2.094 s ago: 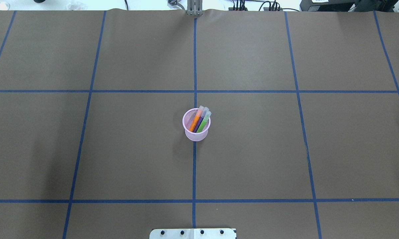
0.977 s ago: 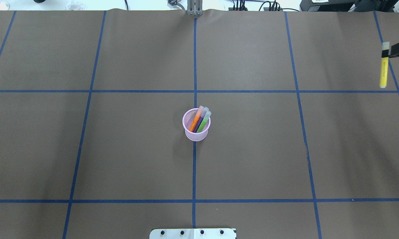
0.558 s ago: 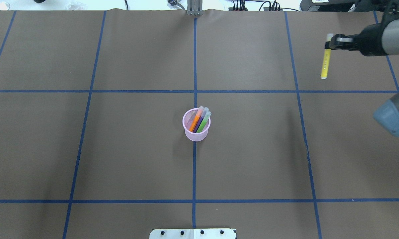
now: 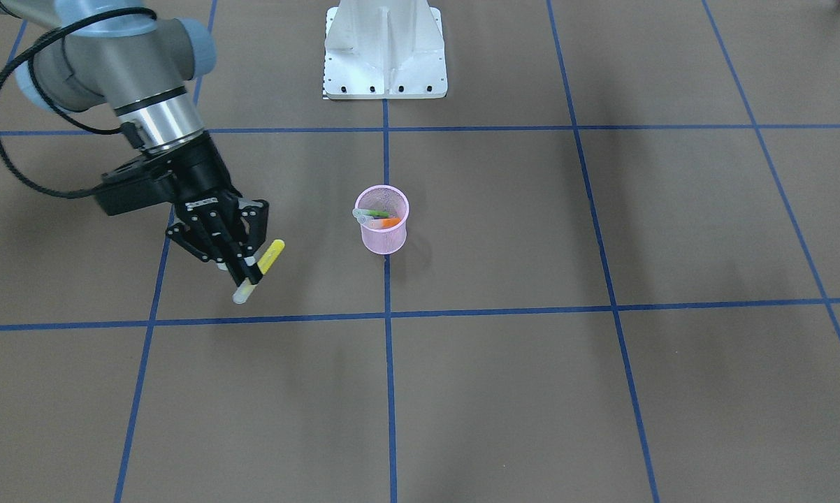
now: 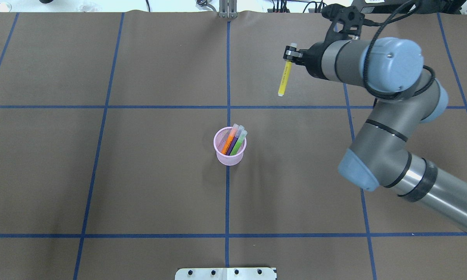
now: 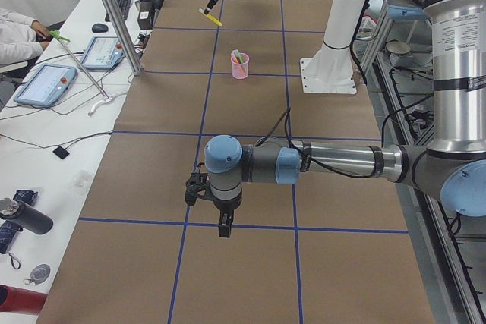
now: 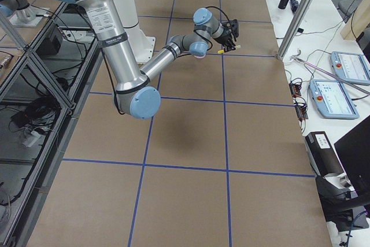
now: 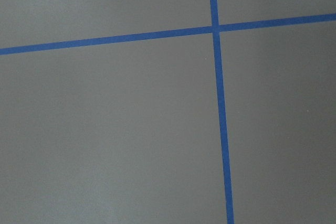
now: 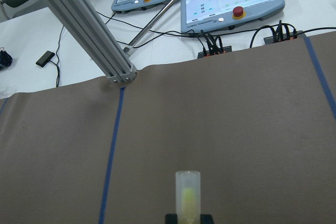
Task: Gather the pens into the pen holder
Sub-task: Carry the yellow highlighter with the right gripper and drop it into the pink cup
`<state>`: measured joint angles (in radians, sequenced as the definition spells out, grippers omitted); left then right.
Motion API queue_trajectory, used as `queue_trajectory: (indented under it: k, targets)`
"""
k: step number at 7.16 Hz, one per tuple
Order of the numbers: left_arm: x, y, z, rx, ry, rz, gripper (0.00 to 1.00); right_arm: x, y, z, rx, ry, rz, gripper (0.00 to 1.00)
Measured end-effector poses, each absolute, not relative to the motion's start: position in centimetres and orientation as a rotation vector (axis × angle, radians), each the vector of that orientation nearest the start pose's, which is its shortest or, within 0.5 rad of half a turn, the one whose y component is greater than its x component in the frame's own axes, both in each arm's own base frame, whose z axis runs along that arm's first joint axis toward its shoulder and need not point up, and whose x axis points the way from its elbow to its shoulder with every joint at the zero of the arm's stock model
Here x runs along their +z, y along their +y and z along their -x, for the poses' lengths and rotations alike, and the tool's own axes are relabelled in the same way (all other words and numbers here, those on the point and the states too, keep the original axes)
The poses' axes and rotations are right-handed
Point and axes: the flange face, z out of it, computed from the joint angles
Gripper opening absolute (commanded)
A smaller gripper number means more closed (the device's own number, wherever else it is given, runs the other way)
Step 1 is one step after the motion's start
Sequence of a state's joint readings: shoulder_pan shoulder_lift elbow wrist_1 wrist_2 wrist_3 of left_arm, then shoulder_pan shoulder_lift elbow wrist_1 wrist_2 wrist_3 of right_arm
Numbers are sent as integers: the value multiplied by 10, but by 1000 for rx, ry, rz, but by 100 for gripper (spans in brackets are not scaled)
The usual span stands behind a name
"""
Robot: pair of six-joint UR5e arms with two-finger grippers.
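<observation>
My right gripper (image 5: 290, 53) pinches a yellow pen (image 5: 283, 78) near its cap; the pen holder (image 5: 229, 146) stands toward the table's middle, nearer my base.

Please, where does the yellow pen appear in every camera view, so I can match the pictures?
Exterior front-facing: yellow pen, left of centre, in the right pincer.
Overhead exterior: upper right of centre.
Exterior left: far, at the top.
Exterior right: upper middle.
Left wrist-mounted: not in it.
Right wrist-mounted: bottom centre, cap end.
Shared landmark: the pink pen holder, seen in the overhead, front-facing and exterior left views.
</observation>
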<state>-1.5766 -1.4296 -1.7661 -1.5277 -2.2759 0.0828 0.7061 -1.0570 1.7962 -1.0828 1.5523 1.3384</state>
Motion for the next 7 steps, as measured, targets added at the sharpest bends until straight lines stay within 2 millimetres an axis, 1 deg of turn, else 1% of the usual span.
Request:
queue_trajectory:
  k: [1, 2, 3, 4, 5, 6, 7]
  targets:
    - [637, -432, 71, 78, 705, -41, 100, 177, -498, 415, 475, -1099, -559, 0]
    - [638, -433, 71, 79, 704, -41, 100, 159, -486, 432, 513, -1105, -545, 0]
    - [638, -433, 71, 79, 704, -42, 100, 151, -471, 450, 535, -1107, -545, 0]
    - [638, -433, 71, 79, 703, -42, 100, 149, -449, 473, 540, -1101, -562, 0]
    - [637, -434, 71, 80, 703, -43, 100, 149, -428, 493, 539, -1088, -578, 0]
    - [637, -434, 71, 80, 703, -44, 100, 151, -411, 508, 534, -1065, -591, 0]
    - [637, -435, 71, 80, 703, -45, 100, 154, -400, 518, 529, -1046, -602, 50]
